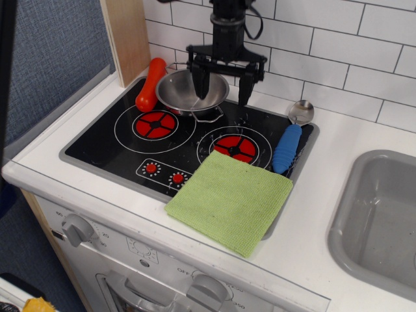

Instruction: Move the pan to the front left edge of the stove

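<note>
The shiny steel pan (185, 91) sits at the back of the black stove (185, 148), between the two red burners, with wire loop handles at front and back. My black gripper (222, 87) hangs open over the pan's right rim. Its left finger (201, 81) reaches down inside the bowl and its right finger (245, 84) is outside, to the right of the rim. It holds nothing.
A red-orange cylinder (151, 84) lies left of the pan. A green cloth (230, 199) covers the stove's front right corner. A spoon with a blue handle (288, 146) lies on the stove's right edge. A grey sink (380, 221) is at the right.
</note>
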`<action>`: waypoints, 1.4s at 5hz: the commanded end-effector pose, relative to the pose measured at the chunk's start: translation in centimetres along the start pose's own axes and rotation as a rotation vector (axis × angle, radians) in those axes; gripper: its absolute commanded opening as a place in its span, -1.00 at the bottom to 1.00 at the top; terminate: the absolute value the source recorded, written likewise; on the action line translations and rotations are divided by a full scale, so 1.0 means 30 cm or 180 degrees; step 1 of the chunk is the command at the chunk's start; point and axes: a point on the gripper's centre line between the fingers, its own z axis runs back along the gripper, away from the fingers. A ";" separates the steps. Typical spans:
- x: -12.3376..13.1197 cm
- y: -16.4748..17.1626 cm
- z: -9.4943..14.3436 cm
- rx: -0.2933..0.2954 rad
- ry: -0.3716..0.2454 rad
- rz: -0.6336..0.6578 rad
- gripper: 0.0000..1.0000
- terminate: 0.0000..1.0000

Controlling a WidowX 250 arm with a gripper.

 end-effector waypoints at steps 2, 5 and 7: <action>0.013 -0.015 0.046 -0.0002 -0.0117 -0.0025 -1.00 -1.00; -0.057 -0.096 0.256 -0.0069 -0.0561 -0.0171 -1.00 -1.00; -0.193 0.012 0.335 -0.0151 -0.0599 -0.0541 -1.00 -1.00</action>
